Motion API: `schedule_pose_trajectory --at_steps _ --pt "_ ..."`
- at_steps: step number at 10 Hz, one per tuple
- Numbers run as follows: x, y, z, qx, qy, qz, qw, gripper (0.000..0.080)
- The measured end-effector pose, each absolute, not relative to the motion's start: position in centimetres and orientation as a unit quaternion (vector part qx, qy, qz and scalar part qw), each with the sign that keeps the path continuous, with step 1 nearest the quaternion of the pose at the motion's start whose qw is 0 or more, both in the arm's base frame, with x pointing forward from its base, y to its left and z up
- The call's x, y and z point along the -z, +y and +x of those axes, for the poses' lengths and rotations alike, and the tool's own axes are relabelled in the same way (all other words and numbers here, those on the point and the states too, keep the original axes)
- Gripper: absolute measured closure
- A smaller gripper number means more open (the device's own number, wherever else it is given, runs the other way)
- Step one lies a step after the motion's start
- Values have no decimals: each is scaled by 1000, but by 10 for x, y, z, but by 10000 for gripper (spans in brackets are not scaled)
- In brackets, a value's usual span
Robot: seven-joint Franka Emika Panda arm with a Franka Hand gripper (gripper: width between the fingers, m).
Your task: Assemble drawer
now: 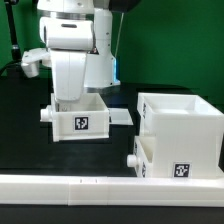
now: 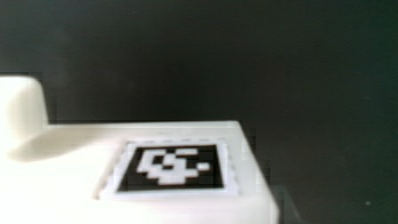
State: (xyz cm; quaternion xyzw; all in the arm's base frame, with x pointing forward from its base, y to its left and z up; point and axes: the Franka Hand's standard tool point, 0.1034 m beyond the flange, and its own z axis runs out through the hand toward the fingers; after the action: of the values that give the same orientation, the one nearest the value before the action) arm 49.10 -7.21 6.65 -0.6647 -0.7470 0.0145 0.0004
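Observation:
A small white drawer tray (image 1: 82,120) is held in my gripper above the black table left of centre. Its tagged wall faces the exterior view and its round knob (image 1: 43,116) sticks out to the exterior view's left. My gripper (image 1: 75,99) reaches down into this tray from above. Its fingertips are hidden behind the tray wall. The wrist view shows the tray's tagged face (image 2: 173,165) close up and blurred, with the knob (image 2: 22,118) beside it and no fingers in sight. The large white casing (image 1: 185,135) stands at the right, with a second tray's knob (image 1: 133,160) at its lower front.
A long low white rail (image 1: 100,186) runs along the front of the table. A flat white piece (image 1: 121,117) lies between the small tray and the casing. Black table top (image 1: 25,140) surrounds the parts.

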Motion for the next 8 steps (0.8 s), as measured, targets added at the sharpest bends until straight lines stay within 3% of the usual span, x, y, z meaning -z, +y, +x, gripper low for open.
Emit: schedule_pose_trajectory --at_steps 5,8 --pt "-65 -73 495 -13 -742 -670 -1 757" --pt "-68 -49 509 -6 -688 -725 -7 757"
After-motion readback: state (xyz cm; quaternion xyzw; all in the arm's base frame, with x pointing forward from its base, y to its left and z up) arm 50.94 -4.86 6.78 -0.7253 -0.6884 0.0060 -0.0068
